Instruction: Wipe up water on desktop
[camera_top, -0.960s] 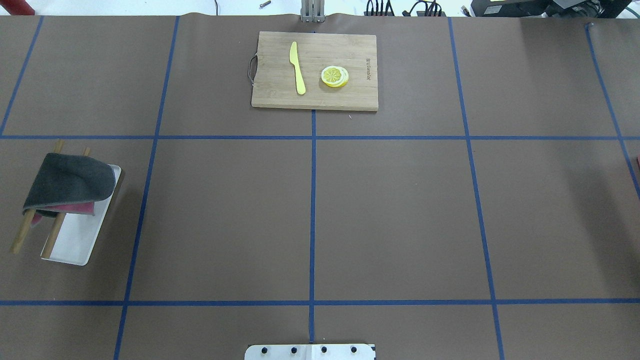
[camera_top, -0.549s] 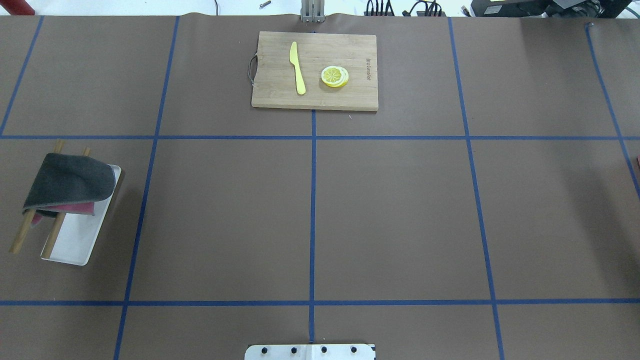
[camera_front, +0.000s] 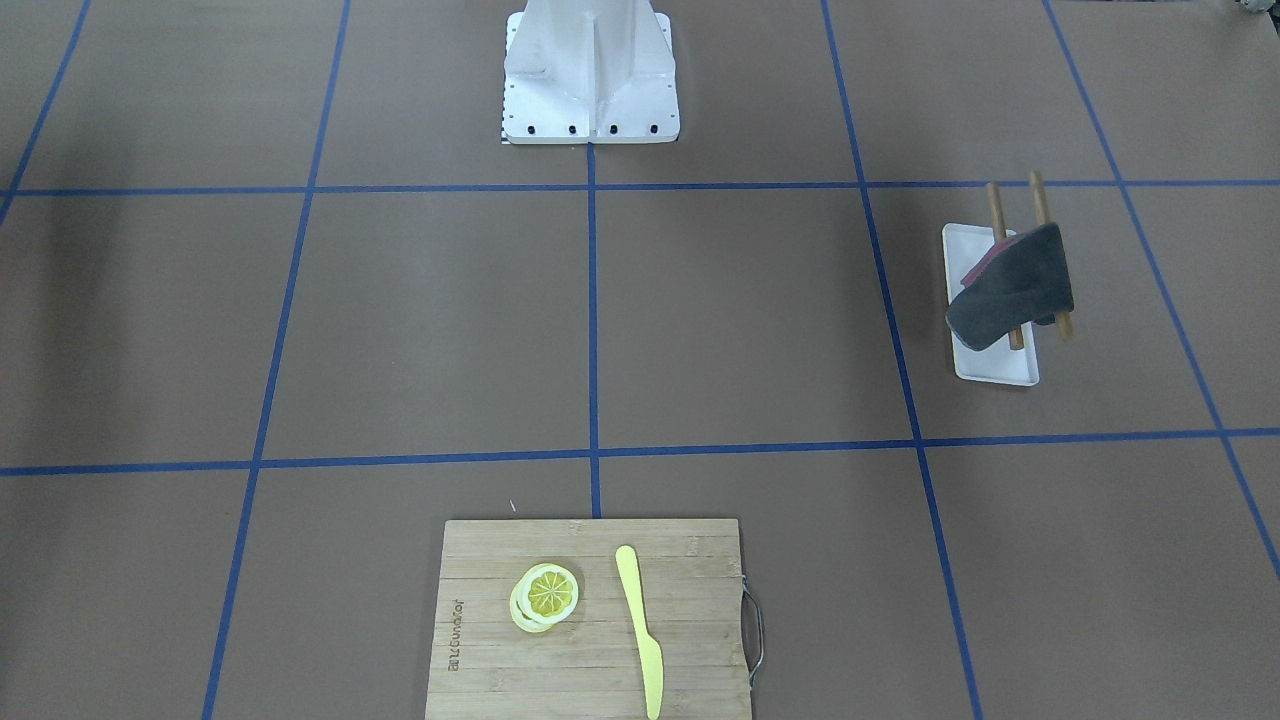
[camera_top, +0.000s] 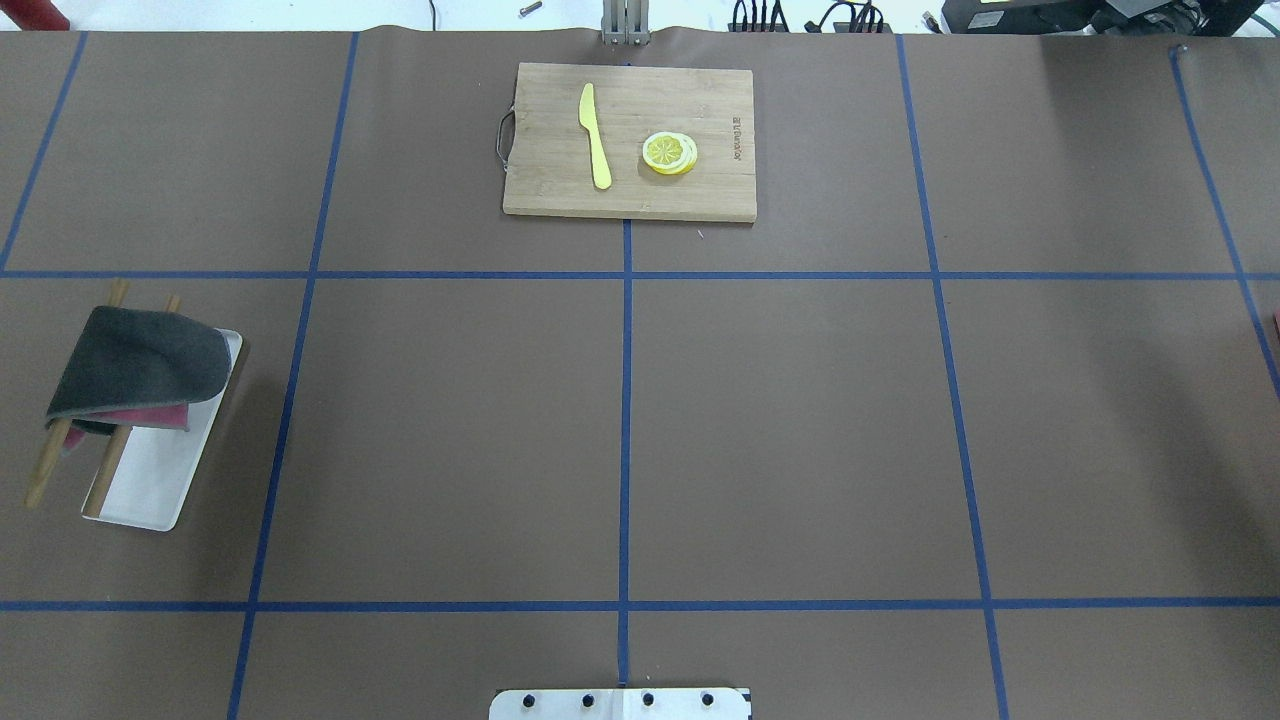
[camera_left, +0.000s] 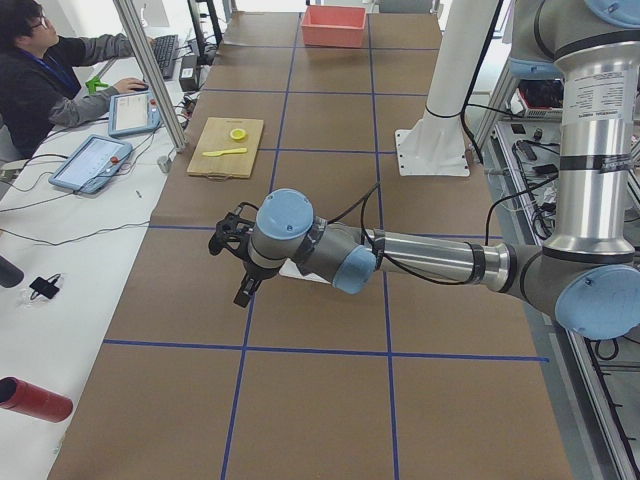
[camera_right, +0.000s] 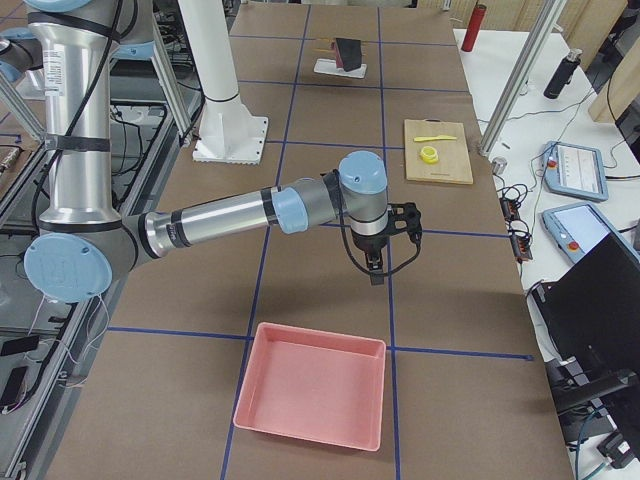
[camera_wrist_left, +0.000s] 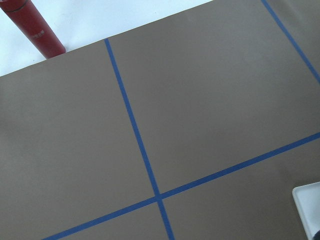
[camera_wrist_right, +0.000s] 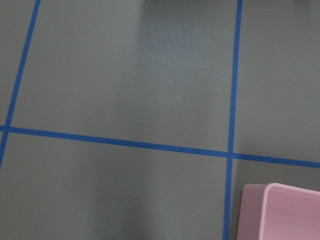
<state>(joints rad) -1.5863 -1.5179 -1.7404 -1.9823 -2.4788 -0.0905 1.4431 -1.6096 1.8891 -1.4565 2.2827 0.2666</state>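
Observation:
The desktop (camera_top: 800, 430) is brown with blue tape lines; I see no clear water on it, only a faint ring mark in the right wrist view (camera_wrist_right: 112, 210). A dark grey cloth (camera_top: 135, 360) over a red one hangs on two wooden sticks across a white tray (camera_top: 150, 490) at the left. My left gripper (camera_left: 243, 285) hovers near that tray, seen only in the exterior left view. My right gripper (camera_right: 375, 270) hovers over the table beyond the pink tray, seen only in the exterior right view. I cannot tell whether either is open or shut.
A bamboo cutting board (camera_top: 630, 140) at the far middle holds a yellow knife (camera_top: 595, 135) and lemon slices (camera_top: 669, 153). A pink tray (camera_right: 312, 395) lies at the right end. A red cylinder (camera_left: 30, 400) lies off the left end. An operator (camera_left: 50, 75) sits beyond.

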